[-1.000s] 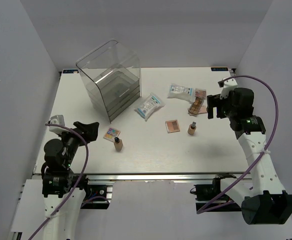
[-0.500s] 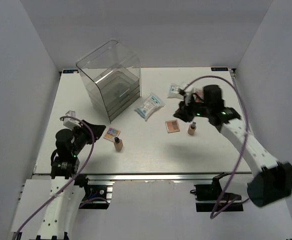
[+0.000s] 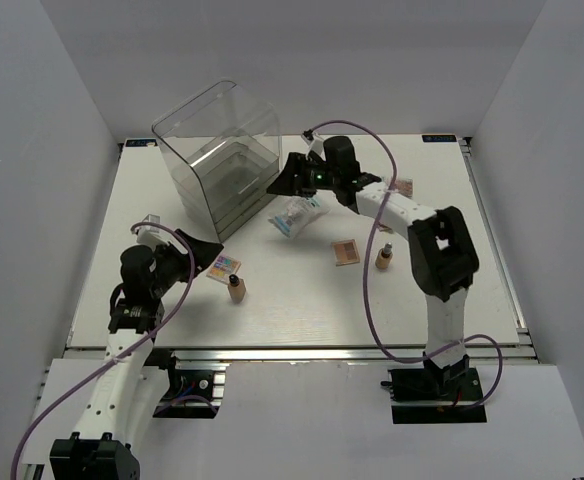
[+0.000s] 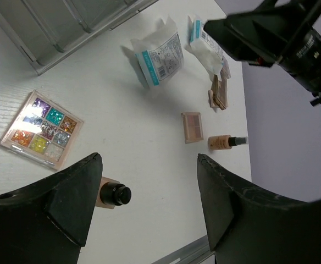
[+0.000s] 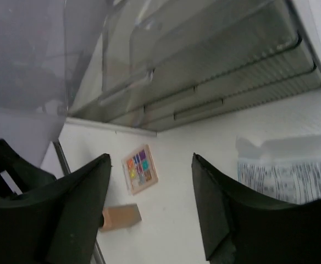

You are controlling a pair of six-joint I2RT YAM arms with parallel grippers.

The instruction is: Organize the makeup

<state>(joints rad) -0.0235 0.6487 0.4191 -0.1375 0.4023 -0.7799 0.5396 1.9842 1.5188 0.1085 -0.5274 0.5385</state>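
Having swung across to the drawer box, right gripper gapes empty; left gripper likewise.

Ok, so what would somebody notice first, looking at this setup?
The big clear drawer box at the table's far left, with the right gripper open just in front of its drawers. Then the glittery multicoloured palette beside a tan bottle, near the open left gripper.
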